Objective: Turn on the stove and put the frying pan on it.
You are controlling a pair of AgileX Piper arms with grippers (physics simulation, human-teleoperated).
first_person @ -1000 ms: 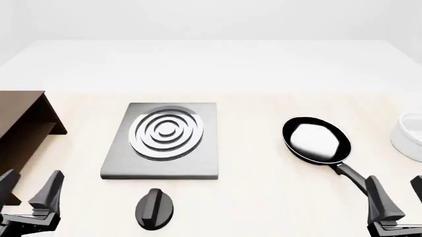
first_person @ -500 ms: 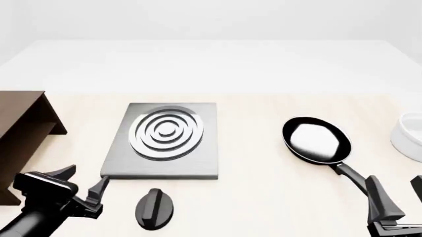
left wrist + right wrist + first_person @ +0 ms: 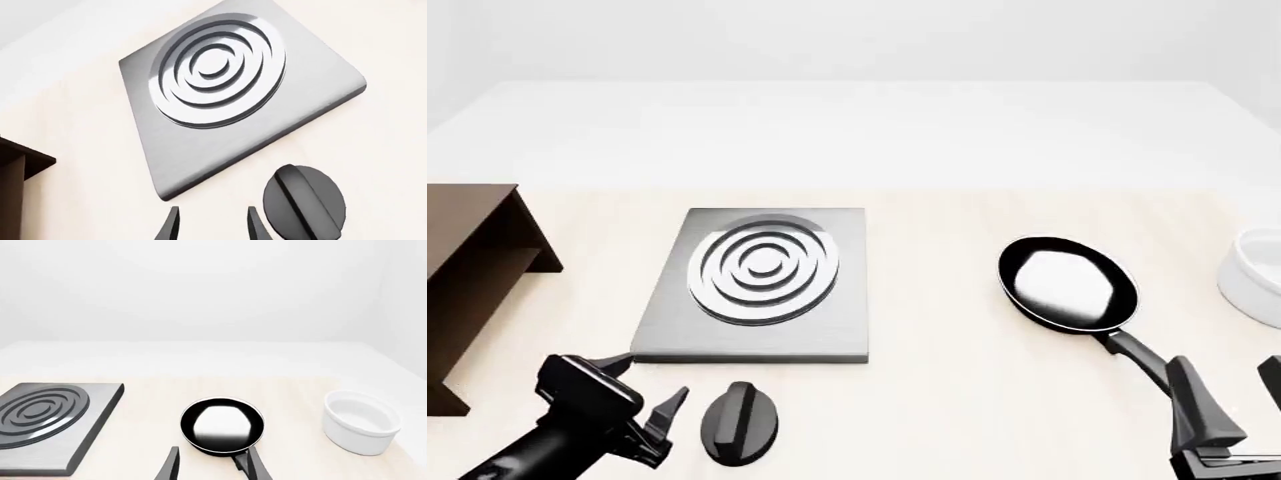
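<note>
The left gripper [image 3: 645, 405] has moved in from the table's left edge during the last second and now sits low just left of the black knob [image 3: 742, 423], fingers spread and holding nothing. The knob is not yet touched, so I judge the stove [image 3: 761, 285] is not switched on. The right gripper [image 3: 1228, 395] has stayed at the near right, jaws apart, empty, close to the handle end of the frying pan [image 3: 1068, 283]. The pan rests on the table, well right of the stove, beside the white bowl [image 3: 1257, 275]
</note>
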